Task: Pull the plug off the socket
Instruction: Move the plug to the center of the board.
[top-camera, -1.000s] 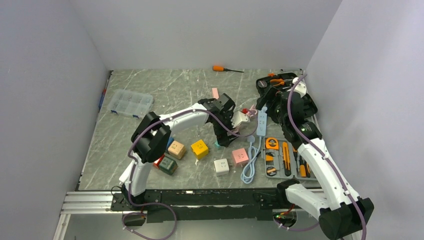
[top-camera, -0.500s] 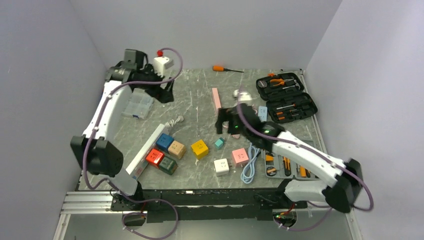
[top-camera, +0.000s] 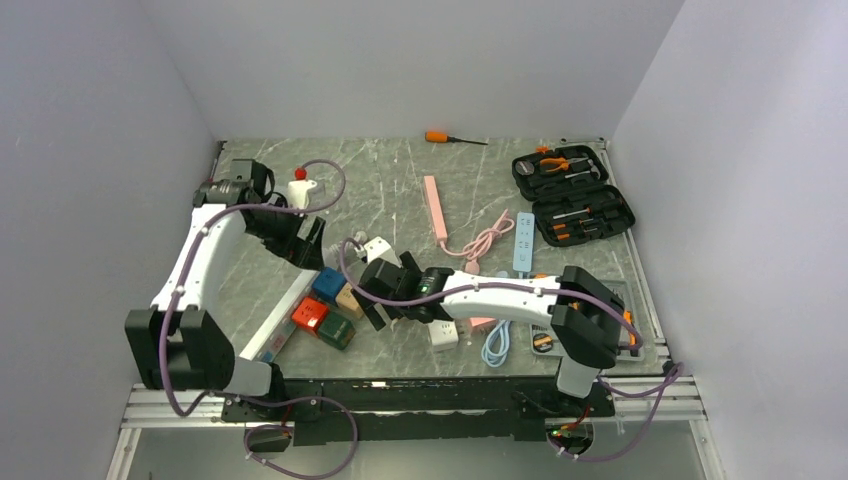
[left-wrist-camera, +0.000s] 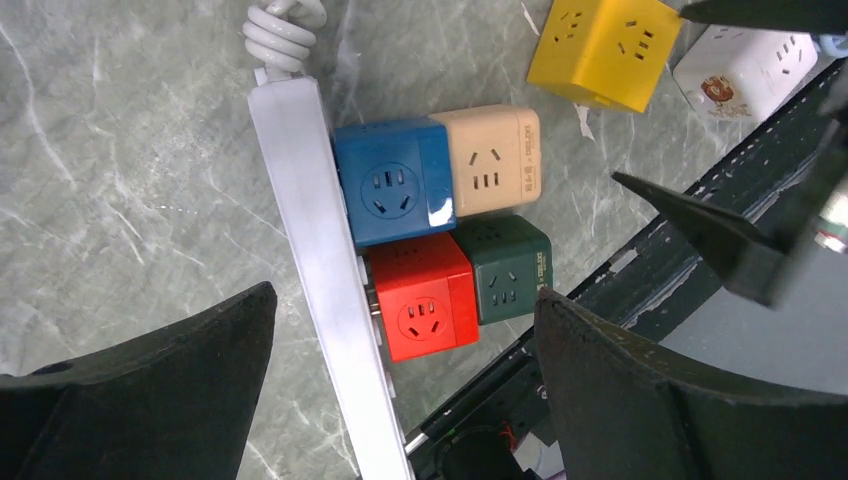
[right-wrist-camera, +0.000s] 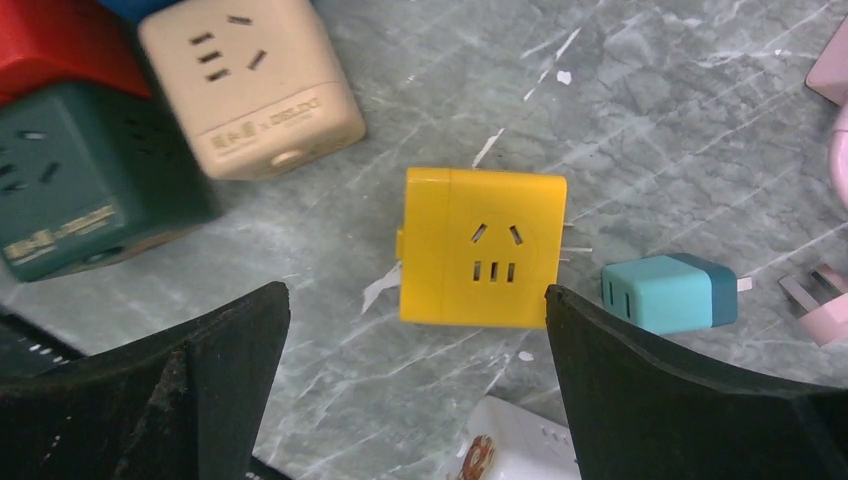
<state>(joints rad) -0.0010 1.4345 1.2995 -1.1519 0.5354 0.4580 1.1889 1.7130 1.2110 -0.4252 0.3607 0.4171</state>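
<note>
Red cube plug (left-wrist-camera: 420, 308) seated against the white power strip (left-wrist-camera: 318, 230) on the table (left-wrist-camera: 120, 200), midway between the wide-spread jaws of the left tool (left-wrist-camera: 405, 295); right tool (right-wrist-camera: 417, 292) equally spread, yellow cube (right-wrist-camera: 482, 248) framed between its jaws.

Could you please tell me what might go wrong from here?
The red cube and blue cube at the white strip sit tight against the green cube and beige cube, so the open left tool may pinch a neighbour too. Nothing holds the strip: the open right tool hangs over the yellow cube, so a pull may just drag the strip.
</note>
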